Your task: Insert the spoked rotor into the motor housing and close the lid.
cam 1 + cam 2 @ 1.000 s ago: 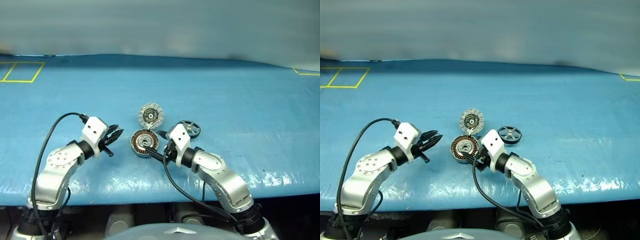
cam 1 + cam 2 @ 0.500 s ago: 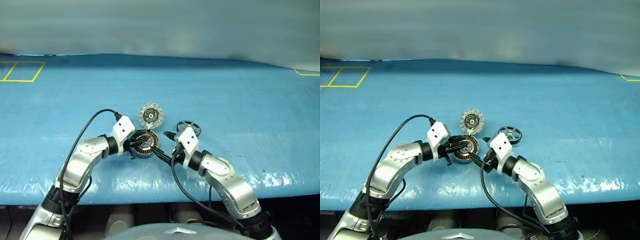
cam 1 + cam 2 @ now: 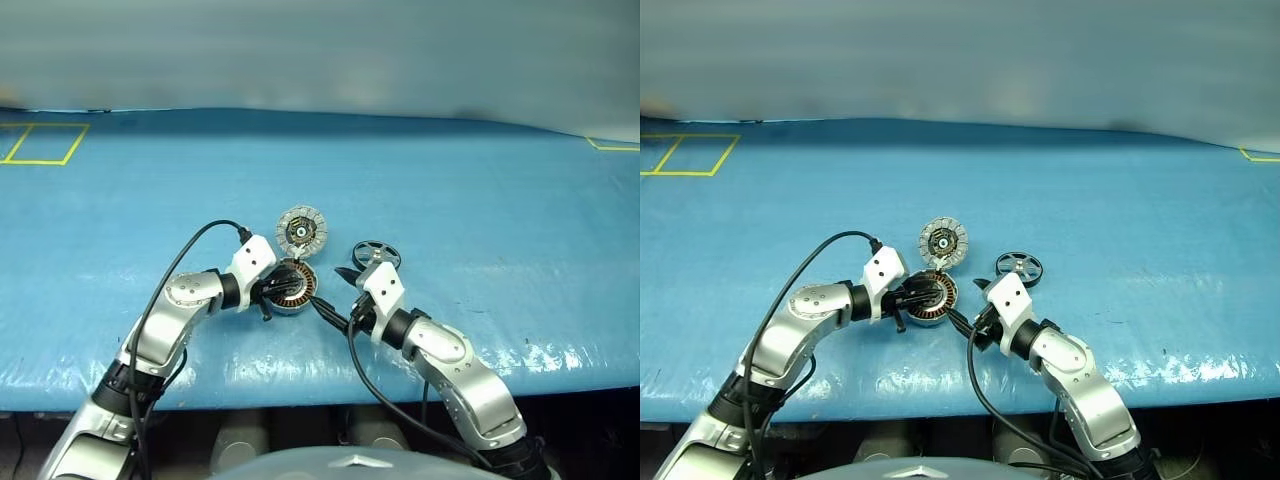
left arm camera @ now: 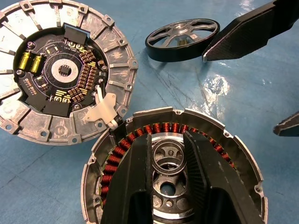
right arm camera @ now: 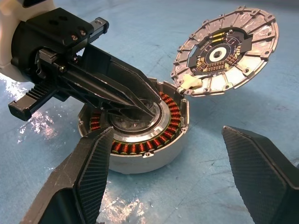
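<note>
Spoked rotor [image 3: 376, 253]: one, lying flat on the blue table cover [image 3: 480, 200], off to the right of the motor housing [image 3: 291, 285] and clear of it, not inserted. One housing, open side up, copper windings ringing a dark hub. One lid [image 3: 301, 229], swung open and lying with its inner face up just behind the housing, joined at the rim by a white clip; circuit board and pale radial segments visible in the left wrist view. Left gripper [image 4: 168, 161] reaches in from the left over the housing, its two fingers narrowly parted and set down into the centre, one on each side of the small ring at the hub; whether they actually pinch it can't be told. Right gripper [image 5: 180, 175] sits just right of the housing, jaws spread wide and holding nothing, one finger [image 5: 88, 172] near the housing's outer wall, the other out over bare cover; in the left wrist view one fingertip [image 4: 243, 32] points close to the rotor's rim. Two yellow-taped squares [image 3: 40, 143] at the far left of the table.
</note>
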Tool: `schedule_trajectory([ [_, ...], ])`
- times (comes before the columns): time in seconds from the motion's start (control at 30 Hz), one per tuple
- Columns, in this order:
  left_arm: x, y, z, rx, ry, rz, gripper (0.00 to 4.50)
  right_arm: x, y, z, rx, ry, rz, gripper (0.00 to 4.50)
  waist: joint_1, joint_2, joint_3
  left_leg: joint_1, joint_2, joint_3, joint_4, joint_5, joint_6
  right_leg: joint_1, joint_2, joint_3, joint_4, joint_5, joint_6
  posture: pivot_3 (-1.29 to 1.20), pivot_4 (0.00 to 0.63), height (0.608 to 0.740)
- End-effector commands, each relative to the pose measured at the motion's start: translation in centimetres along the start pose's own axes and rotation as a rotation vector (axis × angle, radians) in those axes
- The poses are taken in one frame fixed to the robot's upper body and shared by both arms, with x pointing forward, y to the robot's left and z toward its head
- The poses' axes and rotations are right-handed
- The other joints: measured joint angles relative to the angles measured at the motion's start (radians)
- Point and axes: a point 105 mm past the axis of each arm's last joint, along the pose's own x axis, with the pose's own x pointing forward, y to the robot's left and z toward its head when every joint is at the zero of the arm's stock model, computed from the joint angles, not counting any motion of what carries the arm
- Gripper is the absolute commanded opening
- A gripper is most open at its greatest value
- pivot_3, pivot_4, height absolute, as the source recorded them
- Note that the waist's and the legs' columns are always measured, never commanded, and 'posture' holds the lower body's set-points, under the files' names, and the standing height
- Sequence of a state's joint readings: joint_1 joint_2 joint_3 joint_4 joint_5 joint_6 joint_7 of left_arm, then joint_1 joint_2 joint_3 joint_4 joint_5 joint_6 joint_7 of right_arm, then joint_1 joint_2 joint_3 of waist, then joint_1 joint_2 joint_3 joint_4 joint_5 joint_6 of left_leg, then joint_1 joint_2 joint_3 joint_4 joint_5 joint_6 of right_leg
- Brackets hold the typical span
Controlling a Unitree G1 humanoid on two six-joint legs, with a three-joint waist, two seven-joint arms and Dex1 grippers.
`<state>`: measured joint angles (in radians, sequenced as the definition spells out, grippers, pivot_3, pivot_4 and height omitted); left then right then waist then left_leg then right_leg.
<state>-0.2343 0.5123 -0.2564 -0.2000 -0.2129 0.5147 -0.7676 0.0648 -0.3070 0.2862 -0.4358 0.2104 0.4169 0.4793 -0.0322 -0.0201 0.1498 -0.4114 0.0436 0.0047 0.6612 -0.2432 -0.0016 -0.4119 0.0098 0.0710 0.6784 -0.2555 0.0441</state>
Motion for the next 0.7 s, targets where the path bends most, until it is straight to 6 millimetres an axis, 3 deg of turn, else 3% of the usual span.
schedule_trajectory([
  [0.03, 0.1, -0.2, 0.5, 0.023, -0.023, -0.012, 0.65, 0.1, 0.0, 0.7, -0.020, -0.034, 0.001, 3.90, 0.001, 0.000, 0.000, 0.000, 0.000, 0.000, 0.000, 0.000, 0.000, 0.000, 0.000, 0.000, 0.000, 0.000, 0.000, 0.00, 0.150, 0.740],
  [0.23, 0.3, -0.5, 0.7, 0.005, -0.048, -0.027, 0.65, 0.1, -0.1, 0.8, -0.030, -0.031, 0.005, 3.90, 0.005, 0.000, 0.000, 0.000, 0.000, 0.000, 0.000, 0.000, 0.000, 0.000, 0.000, 0.000, 0.000, 0.000, 0.000, 0.00, 0.150, 0.740],
  [0.47, -0.4, -0.5, 1.9, -0.009, -0.116, -0.019, 2.98, 0.0, 0.1, 1.0, -0.029, -0.030, 0.026, 3.90, 0.005, 0.000, 0.000, 0.000, 0.000, 0.000, 0.001, 0.000, 0.000, 0.000, 0.000, 0.000, 0.000, 0.000, 0.000, 0.00, 0.150, 0.740],
  [0.57, -1.3, -0.4, 2.4, -0.005, -0.134, 0.004, 2.86, -0.1, 0.2, 1.1, -0.031, -0.030, 0.029, 3.90, 0.005, 0.000, 0.000, 0.000, 0.000, 0.000, 0.000, 0.000, 0.000, 0.000, 0.000, 0.000, 0.000, 0.000, 0.000, 0.00, 0.150, 0.740],
  [0.7, -3.1, 0.0, 2.7, -0.005, -0.167, 0.064, 1.65, 0.0, 0.3, 1.6, -0.033, -0.042, 0.035, 3.90, 0.004, 0.000, 0.000, 0.000, 0.000, 0.000, 0.000, 0.000, 0.000, 0.000, 0.000, 0.000, 0.000, 0.000, 0.000, 0.00, 0.150, 0.740],
])
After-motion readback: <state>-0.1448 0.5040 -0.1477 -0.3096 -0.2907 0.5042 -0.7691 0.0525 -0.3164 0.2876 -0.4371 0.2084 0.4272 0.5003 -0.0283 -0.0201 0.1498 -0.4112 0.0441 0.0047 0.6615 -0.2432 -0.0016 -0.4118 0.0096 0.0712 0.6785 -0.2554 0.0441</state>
